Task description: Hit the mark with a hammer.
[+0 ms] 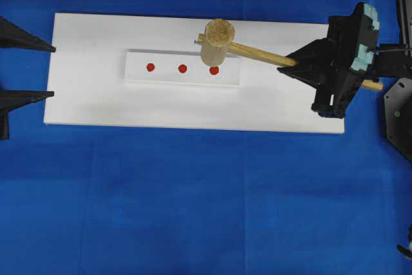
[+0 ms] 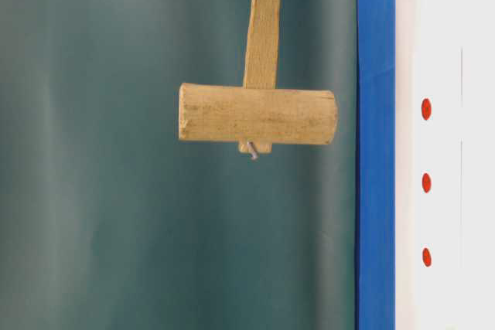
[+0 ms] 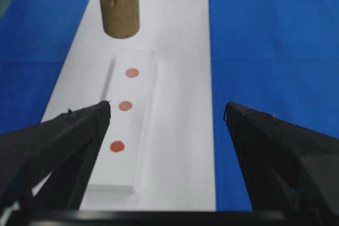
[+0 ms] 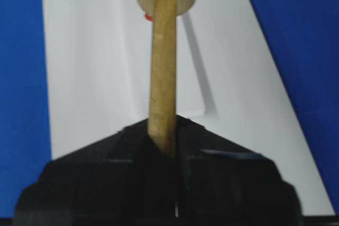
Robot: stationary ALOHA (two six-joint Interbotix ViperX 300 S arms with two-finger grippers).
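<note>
The hammer (image 1: 217, 42) is a light wooden mallet, held in the air by its handle with my right gripper (image 1: 291, 64) shut on it. Its head (image 2: 257, 115) hangs clear of the board, over the right-hand red dot (image 1: 214, 70). The mark (image 1: 150, 67) is the small red dot at the left end of the white strip (image 1: 167, 76), uncovered and nearest my left gripper (image 1: 54, 71). That gripper is open and empty at the board's left edge. The left wrist view shows the mark (image 3: 117, 146) near the left finger (image 3: 79, 130) and the hammer head (image 3: 118, 3) beyond.
The strip lies on a white board (image 1: 90, 101) on blue cloth (image 1: 193, 210). A middle red dot (image 1: 183, 68) sits between the two end dots. A bent nail (image 2: 251, 151) sticks out of the hammer head. Black arm parts stand at the right edge (image 1: 399, 114).
</note>
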